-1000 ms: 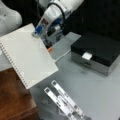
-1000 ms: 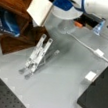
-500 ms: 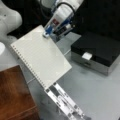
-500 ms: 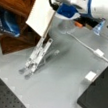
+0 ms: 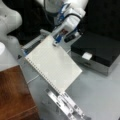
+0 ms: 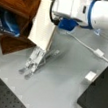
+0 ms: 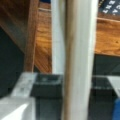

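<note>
black box (image 5: pixel 100 51) — beside the gripper (image 5: pixel 57 41), toward a front view's right, a white tag (image 5: pixel 86 56) on its near edge | brown wooden surface (image 5: pixel 15 96) — below the gripper, at a front view's lower left | white cable (image 6: pixel 82 44) with plug (image 6: pixel 98 52) — on the grey table (image 6: pixel 61 89), off to a front view's right of the gripper

A pale grey counter (image 5: pixel 100 95) is spreading across both front views, catching soft, even light from above. Dark brown wooden furniture (image 5: pixel 13 95) is standing at a front view's bottom left, and similar wood (image 6: pixel 20 6) is filling a front view's top left. A black box with a metal side (image 5: pixel 100 53) is sitting at a front view's right. A white cable (image 6: pixel 82 44) is trailing over the counter, and a dark perforated board (image 6: pixel 5 97) is lying at a front view's bottom left
</note>
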Robot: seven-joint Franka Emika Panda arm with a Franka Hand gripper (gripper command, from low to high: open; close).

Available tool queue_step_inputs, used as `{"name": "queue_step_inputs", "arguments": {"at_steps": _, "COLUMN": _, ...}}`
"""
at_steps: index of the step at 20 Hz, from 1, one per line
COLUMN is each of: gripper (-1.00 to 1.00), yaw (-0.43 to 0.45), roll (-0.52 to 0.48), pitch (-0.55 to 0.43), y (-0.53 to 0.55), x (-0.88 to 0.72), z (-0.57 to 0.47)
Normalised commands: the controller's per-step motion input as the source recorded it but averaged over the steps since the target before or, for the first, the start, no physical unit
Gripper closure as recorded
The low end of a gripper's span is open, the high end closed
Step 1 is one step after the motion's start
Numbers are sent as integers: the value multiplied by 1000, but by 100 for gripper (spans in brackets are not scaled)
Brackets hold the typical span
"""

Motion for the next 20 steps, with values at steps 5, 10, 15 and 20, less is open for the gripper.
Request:
{"name": "queue_step_inputs", "arguments": {"at_steps": 5, "gripper": 100, "yaw": -139, "roll": -314, "pitch": -86, "y": 57, "x": 53, "z": -389}}
{"name": "queue_step_inputs", "arguments": {"at_steps": 10, "gripper": 100, "yaw": -109, "roll": -363, "pitch": -96, "y": 31, "x": 123, "z": -400}}
{"name": "queue_step_inputs", "arguments": {"at_steps": 15, "gripper": 100, "yaw": -12, "roll": -299, "pitch": -123, "y": 12, "x": 124, "z": -282}}
{"name": "queue_step_inputs", "arguments": {"at_steps": 20, "gripper": 100, "yaw": 41, "roll": -233, "pitch": -109, "y": 20, "x": 70, "z": -102}}
